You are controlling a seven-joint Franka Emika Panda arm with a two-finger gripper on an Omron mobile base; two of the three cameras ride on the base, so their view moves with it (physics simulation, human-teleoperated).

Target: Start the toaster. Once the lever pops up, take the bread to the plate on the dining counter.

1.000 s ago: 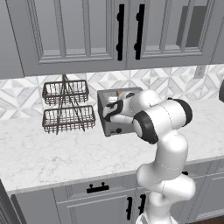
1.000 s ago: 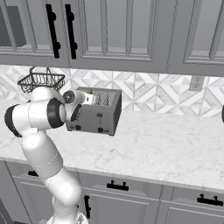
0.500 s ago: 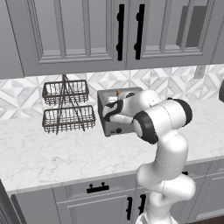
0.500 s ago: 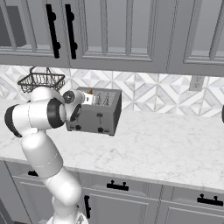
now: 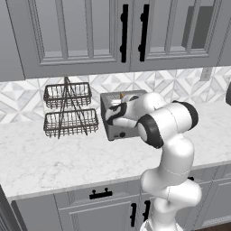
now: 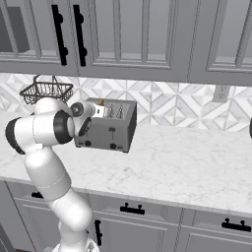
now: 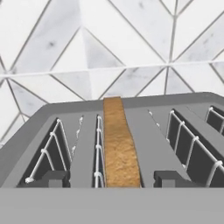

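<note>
Bread (image 7: 119, 144): golden-tan, upright in toaster (image 7: 148, 131)

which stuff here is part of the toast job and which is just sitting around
Part of the job:
- toaster, on the marble worktop
- bread, standing in one of the toaster's slots
- gripper, above the toaster, a fingertip on each side of the bread

Just sitting around:
- two-tier wire basket rack, beside the toaster
- wall outlet
- upper cabinets
</note>
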